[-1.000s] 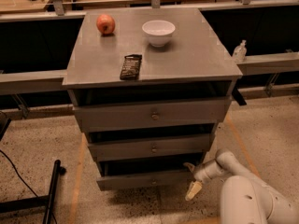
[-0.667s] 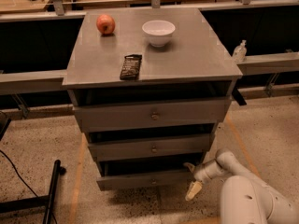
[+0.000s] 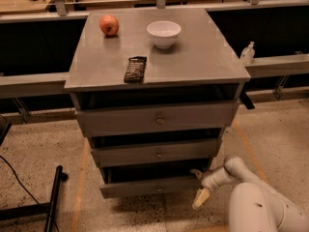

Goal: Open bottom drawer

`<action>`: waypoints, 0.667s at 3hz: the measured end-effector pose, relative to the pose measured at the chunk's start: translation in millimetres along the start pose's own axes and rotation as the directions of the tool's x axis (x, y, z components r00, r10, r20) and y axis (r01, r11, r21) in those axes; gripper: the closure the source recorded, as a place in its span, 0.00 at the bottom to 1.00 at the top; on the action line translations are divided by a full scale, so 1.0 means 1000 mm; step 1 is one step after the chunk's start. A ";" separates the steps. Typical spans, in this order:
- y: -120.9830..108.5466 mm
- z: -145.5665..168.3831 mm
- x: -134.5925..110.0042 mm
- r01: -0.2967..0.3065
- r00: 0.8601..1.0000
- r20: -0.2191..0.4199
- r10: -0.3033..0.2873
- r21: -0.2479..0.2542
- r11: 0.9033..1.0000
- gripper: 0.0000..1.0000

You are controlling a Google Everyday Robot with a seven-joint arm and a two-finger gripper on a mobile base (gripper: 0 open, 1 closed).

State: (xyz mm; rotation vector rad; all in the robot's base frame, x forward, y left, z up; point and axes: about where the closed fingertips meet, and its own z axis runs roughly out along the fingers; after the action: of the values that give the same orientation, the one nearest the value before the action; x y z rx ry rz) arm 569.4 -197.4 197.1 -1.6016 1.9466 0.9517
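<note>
The bottom drawer (image 3: pixel 130 189) is the lowest and narrowest front of the grey cabinet (image 3: pixel 203 62), just above the speckled floor, with a dark gap along its upper edge; how far out it stands I cannot tell. Its small round knob (image 3: pixel 157 189) sits at the centre and nothing is touching it. The gripper (image 3: pixel 198 185) is at the drawer's right end, well away from the knob. Its fingers are spread apart and hold nothing, the dark one (image 3: pixel 195 172) near the front's upper corner and the pale one (image 3: pixel 201 197) lower, towards the floor. The main risk, as I judge it, is a pull from that end: force applied off-centre could skew the drawer on its runners and jam it, or the fingers could slip off the thin edge. A hooked finger might also catch the middle drawer (image 3: pixel 130 154) above instead. A hard tug could shake the whole cabinet and shift the white bowl (image 3: pixel 163 33), the apple (image 3: pixel 109 25) and the dark wrapped bar (image 3: pixel 135 69) lying on top.
</note>
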 end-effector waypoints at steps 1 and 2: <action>0.000 0.000 0.000 0.000 1.000 0.000 0.000 0.000 1.000 0.00; 0.000 0.000 0.000 0.000 1.000 0.000 0.000 0.000 1.000 0.00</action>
State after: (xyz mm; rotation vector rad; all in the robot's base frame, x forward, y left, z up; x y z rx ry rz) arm 569.3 -197.4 197.1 -1.6015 1.9466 0.9520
